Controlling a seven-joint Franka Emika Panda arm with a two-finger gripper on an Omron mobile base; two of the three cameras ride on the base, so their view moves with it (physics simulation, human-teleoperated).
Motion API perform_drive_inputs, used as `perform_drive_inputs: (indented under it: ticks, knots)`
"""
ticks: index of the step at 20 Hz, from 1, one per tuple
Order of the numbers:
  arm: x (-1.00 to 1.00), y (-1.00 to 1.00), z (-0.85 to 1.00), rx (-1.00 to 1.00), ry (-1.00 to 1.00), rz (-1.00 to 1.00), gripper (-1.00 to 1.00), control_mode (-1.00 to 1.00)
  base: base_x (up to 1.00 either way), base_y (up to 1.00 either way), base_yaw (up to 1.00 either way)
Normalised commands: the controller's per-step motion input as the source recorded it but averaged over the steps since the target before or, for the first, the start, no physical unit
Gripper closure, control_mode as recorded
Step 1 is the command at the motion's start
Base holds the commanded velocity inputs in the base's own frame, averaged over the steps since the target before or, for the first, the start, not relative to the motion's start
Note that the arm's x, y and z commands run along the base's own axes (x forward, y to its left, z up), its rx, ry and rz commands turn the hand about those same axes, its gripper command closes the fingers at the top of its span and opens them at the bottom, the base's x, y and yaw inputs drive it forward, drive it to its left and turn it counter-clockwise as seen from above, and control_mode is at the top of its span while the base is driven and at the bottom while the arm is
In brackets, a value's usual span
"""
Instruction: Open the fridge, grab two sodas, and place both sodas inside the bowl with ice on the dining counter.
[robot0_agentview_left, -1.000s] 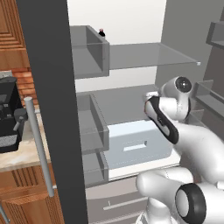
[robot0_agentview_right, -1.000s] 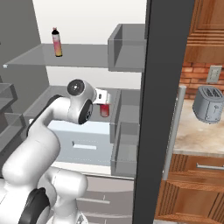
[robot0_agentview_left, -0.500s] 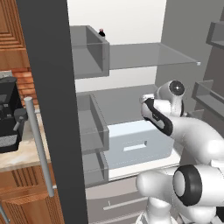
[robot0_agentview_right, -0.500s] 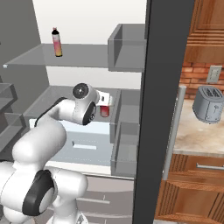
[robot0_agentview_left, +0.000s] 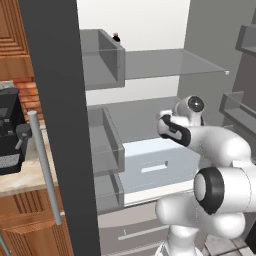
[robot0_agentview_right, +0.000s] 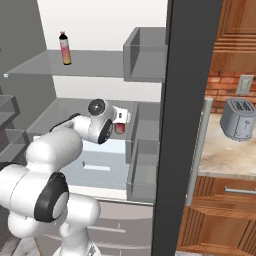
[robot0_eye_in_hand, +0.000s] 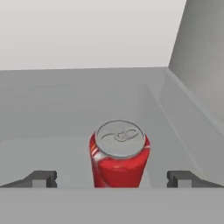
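The fridge (robot0_agentview_left: 150, 62) stands open, white inside with grey shelves. A red soda can (robot0_eye_in_hand: 119, 153) with a silvery top stands upright on the middle shelf (robot0_eye_in_hand: 65, 96), near the right wall. My gripper (robot0_eye_in_hand: 113, 179) is open, its fingertips (robot0_eye_in_hand: 41, 178) wide apart on either side of the can and just short of it, touching nothing. From the right base view the can (robot0_agentview_right: 120, 128) shows just below my hand (robot0_agentview_right: 121, 116). The second soda (robot0_agentview_right: 65, 48), pale pink-white with a dark top, stands on the upper shelf; its dark top (robot0_agentview_left: 116, 36) peeks over a door bin.
Grey door bins (robot0_agentview_left: 102, 57) (robot0_agentview_right: 145, 52) flank the shelves. A white drawer (robot0_agentview_left: 155, 162) sits below the middle shelf. A toaster (robot0_agentview_right: 238, 120) and a black coffee machine (robot0_agentview_left: 10, 130) stand on the wall counters beside the fridge. A bar handle (robot0_agentview_left: 45, 165) hangs on the open door.
The arm has stretched forward and dropped lower into the fridge, bringing the hand closer to the red can. The jaws stay wide open.
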Motion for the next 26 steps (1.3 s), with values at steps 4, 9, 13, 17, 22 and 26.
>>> perform_drive_inputs:
  ticks: [4, 9, 13, 17, 22, 26]
  knots:
    - [0.25, -0.03, -0.32, 0.00, 0.00, 0.00, -1.00, -1.00, 0.00, 0.00, 0.00]
    - [0.16, -0.10, -0.19, 0.00, 0.00, 0.00, -1.00, -1.00, 0.00, 0.00, 0.00]
    - [0.10, -0.12, -0.15, 0.00, 0.00, 0.00, -1.00, -1.00, 0.00, 0.00, 0.00]
    - [0.10, -0.04, -0.17, 0.00, 0.00, 0.00, -1.00, -1.00, 0.00, 0.00, 0.00]
    - [0.20, 0.00, -0.17, 0.00, 0.00, 0.02, 1.00, -1.00, 0.00, 0.00, 0.00]
    - [0.15, 0.00, -0.15, 0.00, 0.00, 0.06, 1.00, -1.00, 0.00, 0.00, 0.00]
